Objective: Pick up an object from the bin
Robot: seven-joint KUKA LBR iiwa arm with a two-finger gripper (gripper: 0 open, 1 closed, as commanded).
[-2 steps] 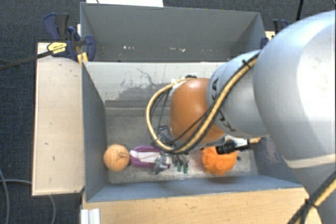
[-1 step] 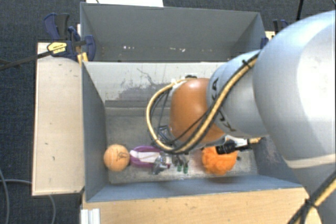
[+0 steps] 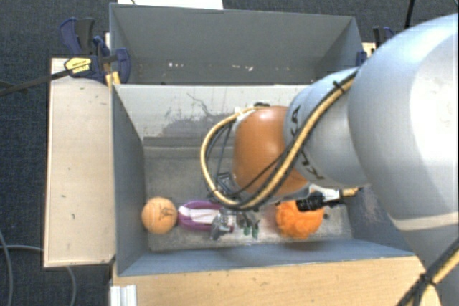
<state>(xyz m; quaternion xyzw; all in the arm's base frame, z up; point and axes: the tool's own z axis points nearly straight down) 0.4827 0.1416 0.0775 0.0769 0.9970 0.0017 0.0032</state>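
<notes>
The gripper [image 3: 235,227], open or closed I cannot tell, hangs low beside the purple object [image 3: 195,213] and may shove it into the tan ball [image 3: 159,215], not catch it

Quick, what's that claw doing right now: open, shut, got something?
Gripper: cannot be told; it sits low in the bin, by the right end of the purple object.
</notes>
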